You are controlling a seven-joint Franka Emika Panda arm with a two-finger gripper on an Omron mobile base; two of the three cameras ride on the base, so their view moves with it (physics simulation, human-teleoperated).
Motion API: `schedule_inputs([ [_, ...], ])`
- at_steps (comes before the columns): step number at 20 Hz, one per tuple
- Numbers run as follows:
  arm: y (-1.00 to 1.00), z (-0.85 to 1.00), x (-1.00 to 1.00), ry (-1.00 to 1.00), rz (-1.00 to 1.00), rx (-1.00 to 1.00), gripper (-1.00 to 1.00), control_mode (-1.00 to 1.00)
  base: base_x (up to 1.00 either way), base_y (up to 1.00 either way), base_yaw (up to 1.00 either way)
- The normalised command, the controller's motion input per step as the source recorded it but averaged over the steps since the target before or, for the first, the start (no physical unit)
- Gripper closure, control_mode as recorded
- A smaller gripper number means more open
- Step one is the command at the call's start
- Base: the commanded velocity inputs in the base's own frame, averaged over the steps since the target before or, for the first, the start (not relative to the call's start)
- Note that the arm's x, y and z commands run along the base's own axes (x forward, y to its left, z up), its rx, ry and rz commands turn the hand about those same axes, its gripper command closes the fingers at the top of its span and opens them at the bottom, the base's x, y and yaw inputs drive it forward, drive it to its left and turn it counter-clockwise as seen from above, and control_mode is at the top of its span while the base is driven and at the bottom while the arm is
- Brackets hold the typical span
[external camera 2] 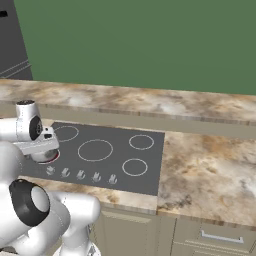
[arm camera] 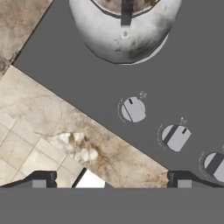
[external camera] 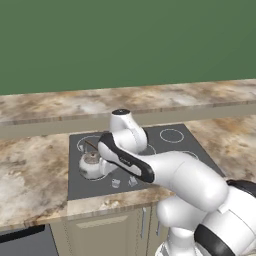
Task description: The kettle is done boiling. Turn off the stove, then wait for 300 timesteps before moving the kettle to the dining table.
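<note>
The silvery kettle (external camera: pixel 91 164) sits on the front left burner of the dark grey stove (external camera: pixel 172 150). In the hand view the kettle (arm camera: pixel 124 35) lies at the top, and three silver knobs run below it: the nearest knob (arm camera: pixel 133 109), a second knob (arm camera: pixel 176 137) and a third knob (arm camera: pixel 214 165). My gripper (arm camera: pixel 111 180) hovers open over the stove's front edge, its fingertips (arm camera: pixel 41 179) wide apart with nothing between them. In the right base view my hand hides most of the kettle (external camera 2: pixel 46 156). Behind the stove runs the raised dining table (external camera: pixel 125 100).
Veined marble counter (external camera: pixel 30 170) lies on both sides of the stove and along its front (arm camera: pixel 52 118). Cabinet drawers (external camera 2: pixel 220 237) sit below the counter. A black wall oven (external camera 2: pixel 10 40) stands at the far left. The other burners (external camera 2: pixel 95 150) carry nothing.
</note>
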Motion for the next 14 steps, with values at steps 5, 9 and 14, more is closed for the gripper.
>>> schedule_inputs([
  [5,0.0,-0.16,0.11,0.03,0.01,-0.01,-1.0,-1.0,0.0,0.0,0.0],
  [9,0.0,-0.21,0.0,0.0,0.0,-0.02,-1.0,-1.0,0.0,0.0,0.0],
  [14,0.0,-0.13,0.02,0.0,0.0,-0.02,-1.0,-1.0,0.0,0.0,0.0],
])
